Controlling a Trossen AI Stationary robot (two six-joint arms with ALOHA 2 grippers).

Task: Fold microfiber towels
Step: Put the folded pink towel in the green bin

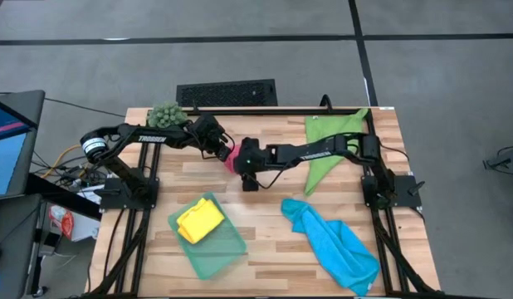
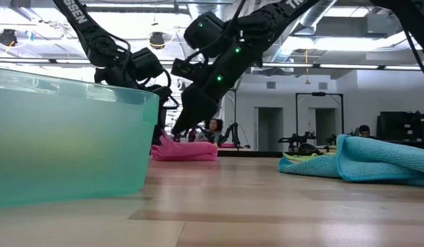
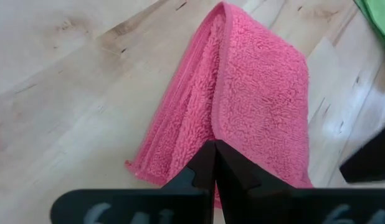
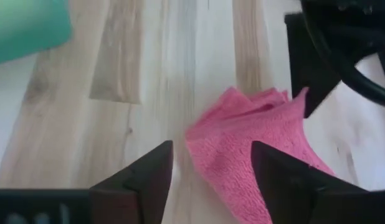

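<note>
Pink towel (image 3: 242, 106) lies folded mid-table on the wood, pinched along one folded edge by the left gripper (image 3: 214, 155), whose fingers are closed tight on it. Right gripper (image 4: 211, 168) hovers just beside the towel's other side, its fingers spread wide apart, holding nothing.

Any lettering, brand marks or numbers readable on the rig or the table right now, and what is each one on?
"TROSSEN": white letters on the left arm, high view.
White lettering on the right arm, high view: too small to read.
"...SEN": cut-off white letters on an arm link, low view.
Pale marks on each wrist view's gripper body: too blurred to read.
</note>
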